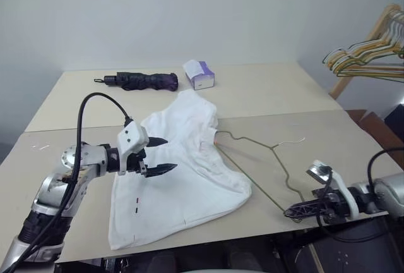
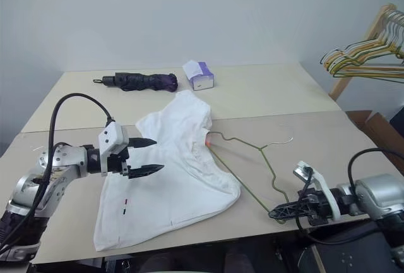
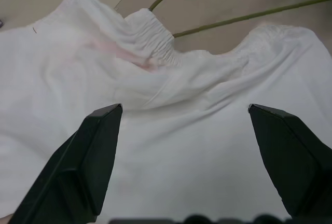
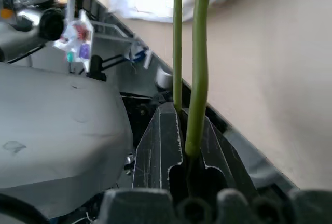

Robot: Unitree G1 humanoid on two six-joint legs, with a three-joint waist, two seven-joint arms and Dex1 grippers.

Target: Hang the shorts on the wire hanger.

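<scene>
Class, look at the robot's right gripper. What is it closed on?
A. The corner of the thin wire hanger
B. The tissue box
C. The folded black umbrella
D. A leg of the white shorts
A: the right gripper is shut on the wire hanger at its end corner near the table's front edge, with the green wire running between its fingers in the right wrist view.

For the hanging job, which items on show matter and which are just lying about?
Belong to the job:
- shorts, spread on the table
- wire hanger, partly under the shorts, its corner clamped in the right hand
- left hand, open above the shorts

Lying about:
- folded umbrella
- tissue box
- bunch of hangers
</scene>
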